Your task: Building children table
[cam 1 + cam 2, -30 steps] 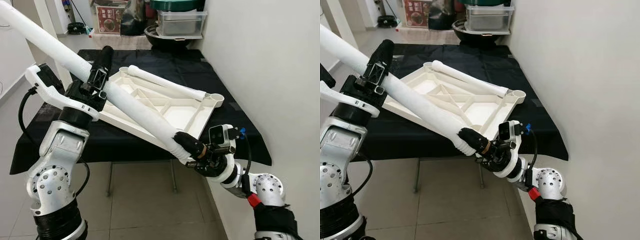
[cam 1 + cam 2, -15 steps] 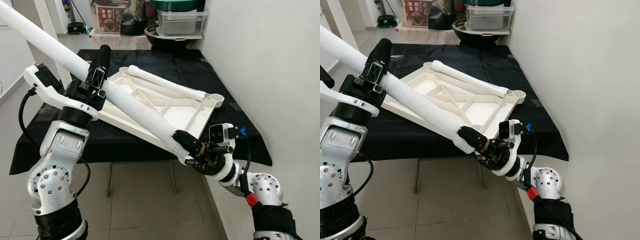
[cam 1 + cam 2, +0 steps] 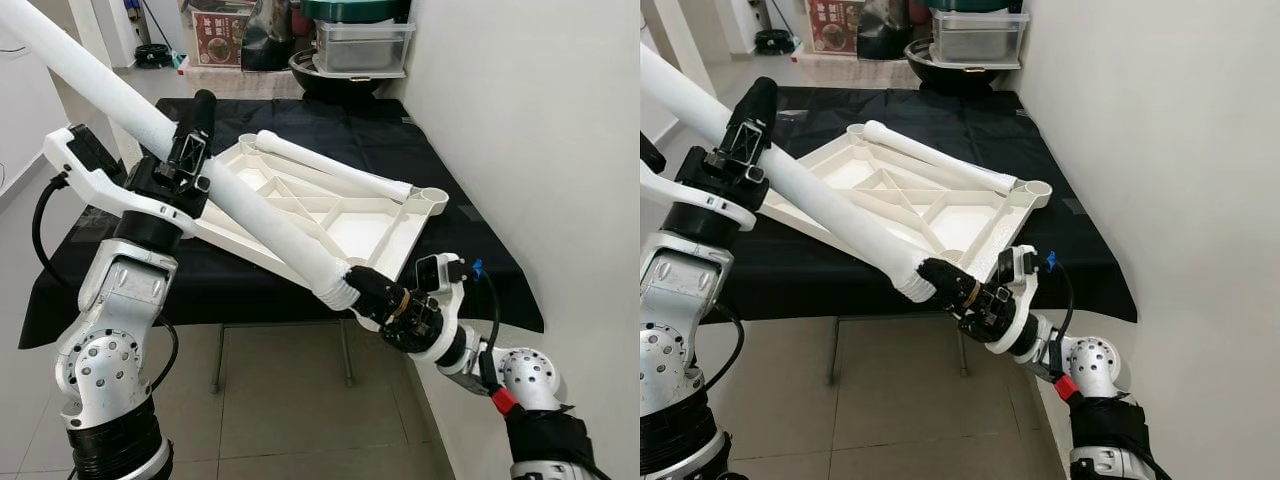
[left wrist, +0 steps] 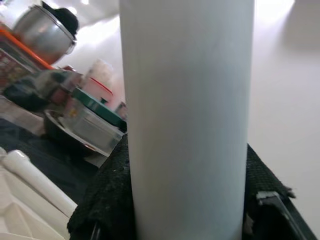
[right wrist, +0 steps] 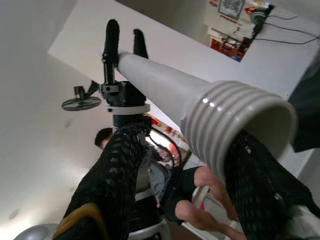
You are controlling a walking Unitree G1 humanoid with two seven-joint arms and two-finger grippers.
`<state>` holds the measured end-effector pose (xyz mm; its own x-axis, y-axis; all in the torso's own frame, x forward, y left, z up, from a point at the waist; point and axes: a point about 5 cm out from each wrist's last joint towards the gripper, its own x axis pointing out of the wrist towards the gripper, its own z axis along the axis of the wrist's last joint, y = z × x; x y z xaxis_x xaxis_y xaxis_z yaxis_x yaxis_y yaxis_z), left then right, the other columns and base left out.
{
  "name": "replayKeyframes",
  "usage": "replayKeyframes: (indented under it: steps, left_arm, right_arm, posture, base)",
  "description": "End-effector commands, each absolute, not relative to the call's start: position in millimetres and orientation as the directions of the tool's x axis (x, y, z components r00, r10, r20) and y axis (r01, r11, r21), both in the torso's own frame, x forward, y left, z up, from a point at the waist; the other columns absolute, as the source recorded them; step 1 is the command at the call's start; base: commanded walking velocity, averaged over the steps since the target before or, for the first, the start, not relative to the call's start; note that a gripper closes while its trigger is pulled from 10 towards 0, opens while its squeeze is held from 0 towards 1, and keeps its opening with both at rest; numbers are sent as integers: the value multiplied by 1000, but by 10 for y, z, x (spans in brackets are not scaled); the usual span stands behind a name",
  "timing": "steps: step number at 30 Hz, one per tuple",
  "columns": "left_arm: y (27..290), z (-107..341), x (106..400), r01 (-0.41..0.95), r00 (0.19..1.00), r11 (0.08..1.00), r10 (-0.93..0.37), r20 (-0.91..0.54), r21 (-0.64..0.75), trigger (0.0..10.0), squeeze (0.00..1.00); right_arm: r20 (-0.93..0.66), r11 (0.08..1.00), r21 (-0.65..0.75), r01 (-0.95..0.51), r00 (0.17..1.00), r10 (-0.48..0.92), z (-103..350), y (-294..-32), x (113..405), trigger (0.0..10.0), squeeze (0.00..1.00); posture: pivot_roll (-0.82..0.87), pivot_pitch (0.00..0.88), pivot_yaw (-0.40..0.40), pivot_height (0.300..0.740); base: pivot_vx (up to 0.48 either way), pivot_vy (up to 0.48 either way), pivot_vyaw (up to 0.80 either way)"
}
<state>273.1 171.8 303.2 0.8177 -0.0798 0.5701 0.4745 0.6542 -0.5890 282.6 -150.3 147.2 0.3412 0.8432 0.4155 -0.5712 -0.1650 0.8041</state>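
A long white table leg [image 3: 270,215] slants from the upper left down to the lower right, in front of the table. My left gripper [image 3: 195,135] is shut around its middle, black pads [image 4: 100,200] pressing both sides. My right gripper [image 3: 366,293] is open at the leg's ribbed threaded end [image 5: 235,125], just off the near edge of the upturned white tabletop [image 3: 375,225]. The tabletop lies on a black-covered table [image 3: 470,270]. A second white leg [image 3: 330,168] lies along its far side, beside an open corner socket [image 3: 433,195].
A white wall [image 3: 560,150] stands close on the right. Plastic bins and a dark bowl [image 3: 360,45] are stacked behind the table. Tiled floor [image 3: 280,400] lies below. In the right wrist view a person [image 5: 105,136] with an arm [image 5: 200,200] is in the background.
The leg's threaded end has shifted slightly left, with the right arm stretched further forward. The left gripper has barely moved.
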Motion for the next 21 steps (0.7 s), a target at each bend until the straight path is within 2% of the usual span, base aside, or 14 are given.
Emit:
replayKeyframes:
  steps: [1,9,12,17,19,21]
  left_arm:
    - [1758,3100,2740,468,809,660,-53,585,-587,0,0]
    - [1766,3231,2771,492,787,626,-24,616,-605,0,0]
    - [1697,3196,2778,487,795,684,-90,600,-543,0,0]
    - [1637,3099,2782,476,813,733,-156,561,-486,0,0]
    - [1603,3003,2780,484,824,756,-224,520,-442,0,0]
    - [1588,2969,2778,496,824,764,-264,501,-414,0,0]
  right_arm:
    - [383,-139,824,-549,358,852,1374,-1524,2805,10000,0]
    - [303,-68,866,-495,412,859,1188,-1573,2798,10000,0]
    - [208,106,822,-560,468,859,1152,-1664,2874,10000,0]
    - [127,244,752,-612,497,858,1208,-1753,2965,10000,0]
    - [86,357,638,-682,523,848,1370,-1851,3075,10000,0]
    - [84,390,588,-709,533,842,1477,-1897,3132,10000,0]
  posture:
    - [110,19,-62,740]
    - [112,11,-62,740]
    - [115,5,-61,740]
    - [111,5,-55,740]
    - [107,8,-55,740]
    - [106,11,-56,740]
  base:
    - [0,0,0]
    - [0,0,0]
    - [0,0,0]
    - [0,0,0]
    - [0,0,0]
    - [0,0,0]
